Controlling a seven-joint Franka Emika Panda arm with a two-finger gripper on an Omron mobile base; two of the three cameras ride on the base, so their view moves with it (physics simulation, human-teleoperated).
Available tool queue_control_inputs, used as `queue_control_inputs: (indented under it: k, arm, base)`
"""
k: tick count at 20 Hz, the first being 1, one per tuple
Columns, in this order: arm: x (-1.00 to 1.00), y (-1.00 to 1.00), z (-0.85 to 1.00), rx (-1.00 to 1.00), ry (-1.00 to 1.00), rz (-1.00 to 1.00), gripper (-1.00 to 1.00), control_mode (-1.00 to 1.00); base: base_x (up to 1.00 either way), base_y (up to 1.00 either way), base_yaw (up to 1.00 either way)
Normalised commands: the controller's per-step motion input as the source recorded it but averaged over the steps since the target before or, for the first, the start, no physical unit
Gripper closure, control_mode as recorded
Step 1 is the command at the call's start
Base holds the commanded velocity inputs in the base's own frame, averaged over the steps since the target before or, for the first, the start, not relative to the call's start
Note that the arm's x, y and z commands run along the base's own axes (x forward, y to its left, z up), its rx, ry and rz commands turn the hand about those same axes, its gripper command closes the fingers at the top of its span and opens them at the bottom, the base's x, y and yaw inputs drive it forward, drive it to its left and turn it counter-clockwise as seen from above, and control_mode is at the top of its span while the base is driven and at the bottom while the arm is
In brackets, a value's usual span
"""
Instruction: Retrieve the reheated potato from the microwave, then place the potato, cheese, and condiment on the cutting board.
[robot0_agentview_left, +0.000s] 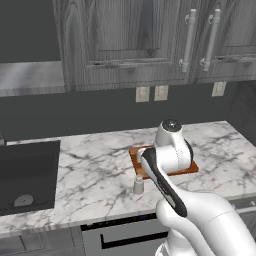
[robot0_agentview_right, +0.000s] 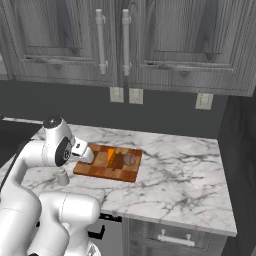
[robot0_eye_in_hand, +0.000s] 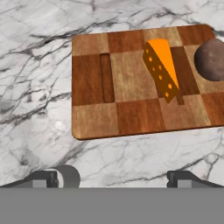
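1. Fingertips (robot0_eye_in_hand: 43, 178) of the end effector (robot0_eye_in_hand: 116, 179) stand spread wide at the bottom of the hand view, with nothing between them.
2. Beside one fingertip in that view, a rounded grey shape shows at the edge; it is too cut off to name with certainty.
3. Ahead of the end effector lies the board (robot0_eye_in_hand: 131, 118), flat on the marble tabletop (robot0_eye_in_hand: 39, 65), checkered in light and dark brown squares with a slot handle near one short end.
4. On the board, an orange cheese wedge (robot0_eye_in_hand: 162, 68) with holes in its side lies near the middle.
5. Also on the board, just beside the cheese toward the end away from the slot, sits the round brown potato (robot0_eye_in_hand: 211, 59), partly cut off by the picture's edge.
6. Off the board, the shaker (robot0_agentview_left: 138, 185) stands upright on the tabletop, near the board's front corner on the sink (robot0_agentview_left: 27, 175) side.
7. In the right base view the shaker (robot0_agentview_right: 62, 176) stands below the arm's wrist, apart from the board (robot0_agentview_right: 100, 170).
8. Above the board hangs the end effector (robot0_agentview_right: 85, 155), over the slot end.
9. Behind the board, dark wood cabinets (robot0_agentview_right: 165, 45) with bar handles hang on the wall.
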Motion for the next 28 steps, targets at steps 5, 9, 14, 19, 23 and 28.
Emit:
queue_control_inputs:
  k: [5,9,14,19,23,28]
  arm:
    - [-0.21,0.41,0.09,0.0,0.02,-0.06,-1.0,-1.0]
    - [-0.23,0.32,0.05,0.0,0.05,-0.01,-1.0,-1.0]
    - [-0.1,0.24,0.02,0.01,0.06,0.0,-1.0,-1.0]
    - [-0.02,0.14,0.01,0.04,0.02,0.0,-1.0,-1.0]
    - [0.0,0.14,-0.02,0.04,0.07,0.0,-1.0,-1.0]
    - [0.02,0.11,-0.11,0.01,0.1,0.0,-1.0,-1.0]
  base:
    - [0.0,0.0,0.0]
    - [0.0,0.0,0.0]
    - [0.0,0.0,0.0]
    - [0.0,0.0,0.0]
    - [0.0,0.0,0.0]
    - [0.0,0.0,0.0]
